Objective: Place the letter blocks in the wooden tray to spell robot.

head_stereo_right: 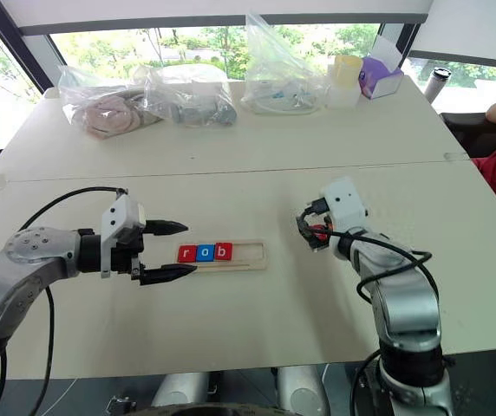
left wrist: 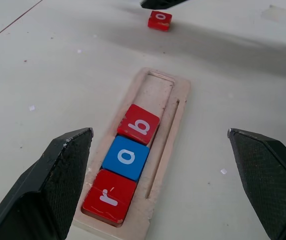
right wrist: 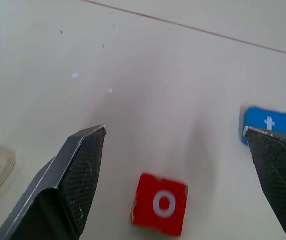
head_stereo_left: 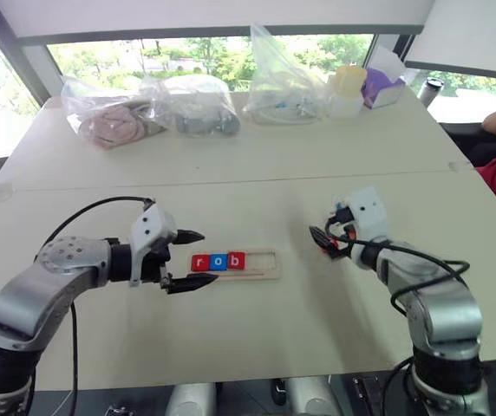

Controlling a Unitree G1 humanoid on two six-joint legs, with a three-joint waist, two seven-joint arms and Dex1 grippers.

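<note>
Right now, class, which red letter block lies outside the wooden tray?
The red o block, lying on the bare table between the open right gripper's fingers. The red r and red b blocks already sit in the wooden tray.

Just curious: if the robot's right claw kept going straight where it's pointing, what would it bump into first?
Most likely the red square letter block with a white o, lying on the table between the open right gripper's fingers; depth is hard to judge.

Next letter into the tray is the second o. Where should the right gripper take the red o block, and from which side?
Pinch the red o block across two opposite side edges, coming from above. It lies flat on the table, so only its thin sides offer grip. The right gripper, open, already straddles it; the blue t block sits clear.
</note>
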